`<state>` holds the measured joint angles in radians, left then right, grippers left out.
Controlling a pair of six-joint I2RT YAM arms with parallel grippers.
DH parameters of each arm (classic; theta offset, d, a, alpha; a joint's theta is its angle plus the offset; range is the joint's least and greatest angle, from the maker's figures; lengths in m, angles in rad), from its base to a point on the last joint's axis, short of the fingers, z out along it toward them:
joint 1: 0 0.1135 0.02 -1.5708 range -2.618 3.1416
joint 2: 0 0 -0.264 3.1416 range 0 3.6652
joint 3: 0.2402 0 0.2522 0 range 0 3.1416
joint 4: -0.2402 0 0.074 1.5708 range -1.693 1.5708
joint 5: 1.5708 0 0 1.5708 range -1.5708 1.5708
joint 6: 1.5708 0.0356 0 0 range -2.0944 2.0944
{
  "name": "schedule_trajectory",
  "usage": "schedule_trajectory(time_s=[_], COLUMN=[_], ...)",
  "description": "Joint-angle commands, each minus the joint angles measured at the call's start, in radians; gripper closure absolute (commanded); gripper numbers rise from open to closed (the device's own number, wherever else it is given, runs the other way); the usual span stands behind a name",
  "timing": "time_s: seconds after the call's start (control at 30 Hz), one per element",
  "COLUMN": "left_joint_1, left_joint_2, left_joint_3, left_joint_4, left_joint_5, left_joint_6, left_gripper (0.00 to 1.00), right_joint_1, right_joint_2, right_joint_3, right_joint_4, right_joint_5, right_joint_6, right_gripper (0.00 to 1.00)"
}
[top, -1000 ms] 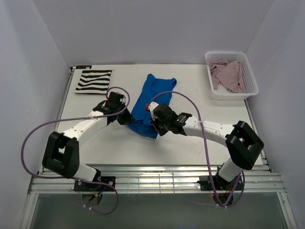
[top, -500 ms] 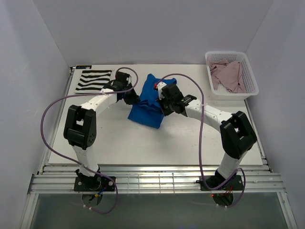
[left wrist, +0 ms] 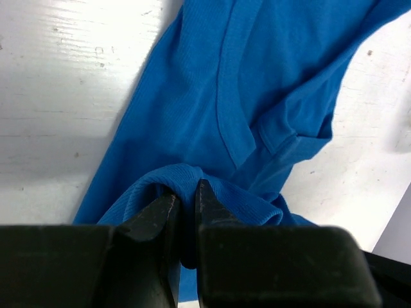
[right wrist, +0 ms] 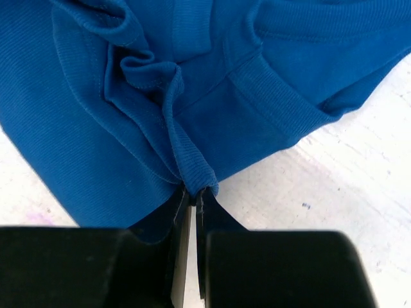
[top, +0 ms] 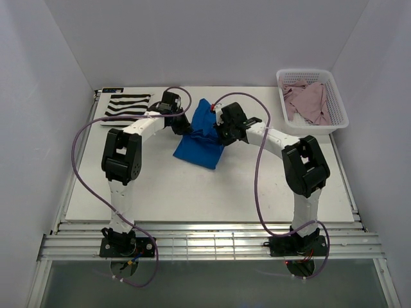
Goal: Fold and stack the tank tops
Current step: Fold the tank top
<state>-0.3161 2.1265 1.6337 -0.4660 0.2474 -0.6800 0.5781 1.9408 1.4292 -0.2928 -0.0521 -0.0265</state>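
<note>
The bright blue tank top [top: 200, 144] lies doubled over at the middle of the table. My left gripper [top: 186, 129] is shut on a bunched fold of it at its left side; the wrist view shows the blue cloth [left wrist: 257, 115] pinched at my gripper [left wrist: 185, 192]. At the top's right side my right gripper [top: 217, 133] is shut on a hem ridge of the blue fabric [right wrist: 96, 128], pinched at my gripper [right wrist: 192, 196]. The striped tank top [top: 126, 106] lies folded at the back left. The pink-mauve tank top [top: 309, 99] sits crumpled in the basket.
A white lattice basket [top: 308, 128] stands at the back right corner. Purple cables arc over both arms. White walls close in the table on the left, back and right. The metal rail runs along the near edge.
Both grippers have carried the near edge of the blue top away from the bases toward the back, folding it over itself. The arms now reach to the middle of the table.
</note>
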Motion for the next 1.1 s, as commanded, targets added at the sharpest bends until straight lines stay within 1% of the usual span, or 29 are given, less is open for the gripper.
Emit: schedule_trajectory(time_s=[0.0,0.03,0.07,0.1,0.13,0.17,0.2,0.23,0.3,0.33,0.4,0.47,0.5,0.53,0.57,0.6,0.67,0.7,0.73,0.8,0.83,0.97,1.07], left_joint_1=[0.012,0.014,0.017,0.018,0.018,0.021,0.023,0.026,0.028,0.028,0.028,0.028,0.028,0.028,0.028,0.028,0.028,0.028,0.028,0.028,0.029,0.029,0.034], left_joint_2=[0.022,0.032,0.038,0.044,0.044,0.043,0.029,0.02,-0.005,-0.034,-0.069,-0.131,-0.152,-0.177,-0.222,-0.247,-0.322,-0.345,-0.371,-0.431,-0.445,-0.476,-0.479], left_joint_3=[0.069,0.077,0.084,0.09,0.095,0.106,0.112,0.117,0.123,0.123,0.104,0.072,0.024,-0.004,-0.035,-0.104,-0.178,-0.219,-0.3,-0.371,-0.423,-0.504,-0.578], left_joint_4=[0.006,0.003,0.0,0.0,-0.003,-0.011,-0.014,-0.016,-0.019,-0.02,-0.026,-0.028,-0.029,-0.03,-0.03,-0.03,-0.022,-0.017,-0.01,0.012,0.02,0.059,0.137], left_joint_5=[0.026,0.024,0.024,0.026,0.02,0.012,-0.003,-0.013,-0.036,-0.045,-0.054,-0.071,-0.077,-0.092,-0.1,-0.106,-0.117,-0.119,-0.12,-0.129,-0.131,-0.126,-0.114], left_joint_6=[0.019,0.017,0.014,0.011,0.01,0.008,0.01,0.011,0.017,0.019,0.023,0.023,0.023,0.026,0.028,0.027,0.019,0.013,0.011,0.004,0.003,-0.003,-0.024], left_gripper=[0.95,0.87,0.74,0.6,0.49,0.37,0.29,0.17,0.04,0.02,0.02,0.02,0.02,0.02,0.02,0.02,0.02,0.02,0.02,0.02,0.02,0.02,0.02], right_joint_1=[-0.038,-0.038,-0.049,-0.052,-0.053,-0.058,-0.06,-0.063,-0.066,-0.066,-0.066,-0.064,-0.064,-0.057,-0.052,-0.041,-0.009,0.0,0.012,0.022,0.026,0.035,0.039], right_joint_2=[0.047,0.061,0.073,0.086,0.102,0.104,0.101,0.092,0.054,0.038,-0.011,-0.049,-0.098,-0.124,-0.152,-0.213,-0.267,-0.31,-0.327,-0.359,-0.364,-0.373,-0.333], right_joint_3=[0.08,0.092,0.105,0.121,0.138,0.158,0.166,0.169,0.154,0.143,0.103,0.067,0.018,-0.012,-0.047,-0.123,-0.196,-0.228,-0.29,-0.34,-0.384,-0.476,-0.478], right_joint_4=[0.014,0.015,0.02,0.014,0.004,0.0,-0.012,-0.017,-0.017,-0.017,-0.019,-0.025,-0.025,-0.01,0.007,0.03,0.087,0.101,0.118,0.158,0.171,0.276,0.309], right_joint_5=[-0.073,-0.086,-0.091,-0.095,-0.103,-0.097,-0.089,-0.075,-0.055,-0.046,-0.048,-0.077,-0.09,-0.127,-0.14,-0.143,-0.152,-0.153,-0.175,-0.181,-0.202,-0.262,-0.262], right_joint_6=[-0.039,-0.047,-0.047,-0.046,-0.053,-0.055,-0.055,-0.05,-0.03,-0.017,-0.01,-0.004,0.002,0.003,0.005,0.011,0.019,0.058,0.068,0.111,0.123,0.209,0.234], right_gripper=[0.91,0.91,0.84,0.82,0.78,0.66,0.61,0.53,0.45,0.38,0.34,0.26,0.2,0.1,0.09,0.1,0.1,0.1,0.1,0.1,0.1,0.1,0.1])
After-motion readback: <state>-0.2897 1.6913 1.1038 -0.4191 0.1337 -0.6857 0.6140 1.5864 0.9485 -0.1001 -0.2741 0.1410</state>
